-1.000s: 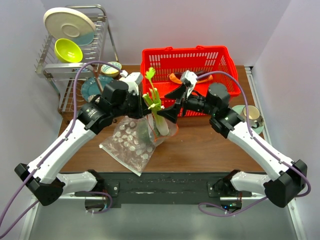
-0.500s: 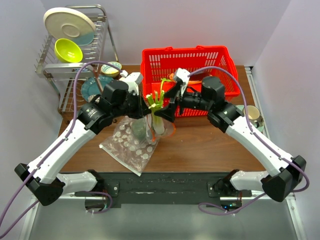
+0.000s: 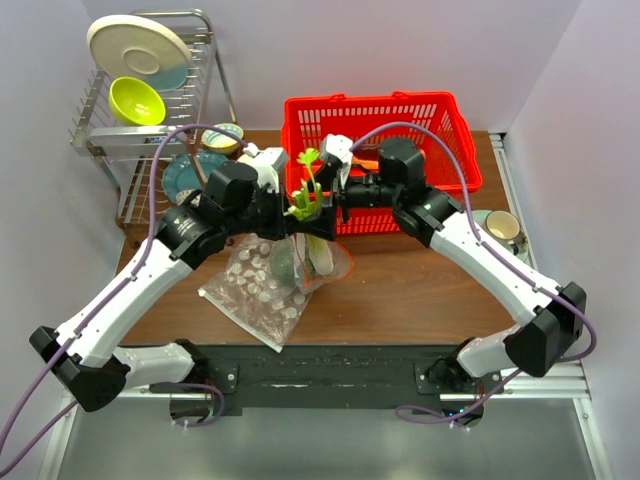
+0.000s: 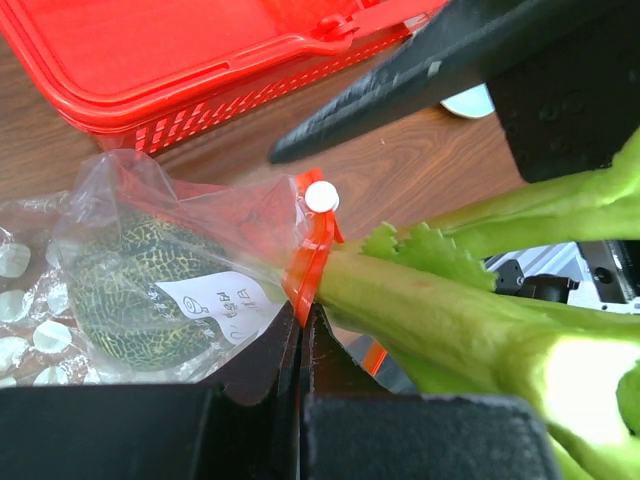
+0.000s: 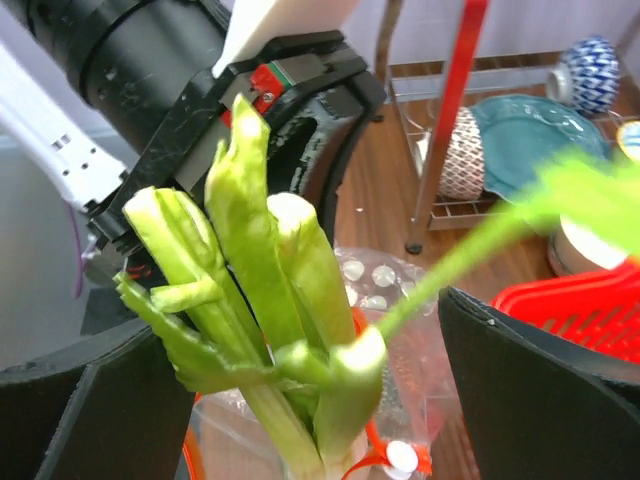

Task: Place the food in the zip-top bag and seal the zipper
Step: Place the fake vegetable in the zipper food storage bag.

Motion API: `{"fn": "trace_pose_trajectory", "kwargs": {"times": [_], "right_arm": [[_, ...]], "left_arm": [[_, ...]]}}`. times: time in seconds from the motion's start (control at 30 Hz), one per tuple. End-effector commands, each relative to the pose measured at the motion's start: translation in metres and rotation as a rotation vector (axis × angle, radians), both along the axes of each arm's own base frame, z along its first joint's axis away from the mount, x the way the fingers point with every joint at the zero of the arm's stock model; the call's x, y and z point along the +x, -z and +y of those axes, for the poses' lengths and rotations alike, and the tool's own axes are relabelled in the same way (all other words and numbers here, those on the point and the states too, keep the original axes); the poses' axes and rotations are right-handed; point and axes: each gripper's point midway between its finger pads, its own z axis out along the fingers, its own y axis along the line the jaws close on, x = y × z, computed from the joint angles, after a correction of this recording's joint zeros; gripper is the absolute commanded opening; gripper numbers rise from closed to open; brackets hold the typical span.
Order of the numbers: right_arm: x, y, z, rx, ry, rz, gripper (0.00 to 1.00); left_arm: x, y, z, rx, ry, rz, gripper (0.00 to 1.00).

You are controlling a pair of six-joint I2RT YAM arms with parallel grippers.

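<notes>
The left tool (image 4: 303,325) was clamped shut on the zipper (image 4: 318,235) of the zip-top bag (image 4: 150,195), mid-bench (image 3: 420,290). The right tool (image 5: 315,370) gaped wide, gripping nothing, either side of the green stalks (image 5: 250,270) standing in the bag's mouth. A dark green ball (image 4: 130,290) lay inside.

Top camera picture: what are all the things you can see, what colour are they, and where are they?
basket: 1, red, back of table
zip-top bag: 1, clear, table centre
zipper: 1, orange-red, along bag's mouth
stalks: 1 bunch, light green, sticking out of bag's mouth
ball: 1, dark green, inside zip-top bag
dotted bag: 1, clear with white dots, front left of centre
rack: 1, metal, back left
plate: 1, cream, atop rack
bowl: 1, yellow-green, in rack
cup: 1, pale, right edge
table: 1, brown
left hand: 1, black, shut on zipper
right hand: 1, black, open around stalks
</notes>
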Motion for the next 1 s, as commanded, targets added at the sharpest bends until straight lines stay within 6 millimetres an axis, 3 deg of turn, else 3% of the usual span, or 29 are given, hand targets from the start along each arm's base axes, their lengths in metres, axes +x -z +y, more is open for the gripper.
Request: {"fn": "trace_pose_trajectory", "kwargs": {"times": [0.0,0.03,0.1,0.13,0.3,0.43,0.57,0.7,0.97], "right_arm": [[-0.015,-0.035,0.006,0.065,-0.111,-0.102,0.89],[-0.017,-0.035,0.006,0.065,-0.125,-0.099,0.64],[-0.019,-0.035,0.005,0.066,-0.133,-0.098,0.27],[-0.020,-0.035,0.004,0.067,-0.130,-0.089,0.01],[-0.024,-0.037,-0.007,0.120,-0.064,-0.117,0.00],[-0.033,-0.065,-0.030,0.220,0.036,-0.234,0.00],[-0.041,-0.077,-0.045,0.301,0.088,-0.344,0.00],[-0.037,-0.082,-0.055,0.300,0.148,-0.424,0.00],[-0.032,-0.097,-0.064,0.309,0.206,-0.549,0.00]], "left_arm": [[-0.003,-0.025,-0.001,-0.048,0.039,-0.079,0.00],[-0.004,-0.027,-0.001,-0.050,0.039,-0.081,0.00],[-0.004,-0.027,0.000,-0.048,0.038,-0.081,0.00],[-0.004,-0.029,0.000,-0.050,0.037,-0.085,0.00],[-0.007,-0.032,-0.001,-0.058,0.049,-0.080,0.00],[-0.010,-0.035,-0.005,-0.079,0.068,-0.070,0.00],[-0.011,-0.038,-0.013,-0.101,0.092,-0.041,0.00],[-0.016,-0.044,-0.020,-0.145,0.113,-0.009,0.00],[-0.024,-0.038,-0.030,-0.167,0.163,0.049,0.00]]}}
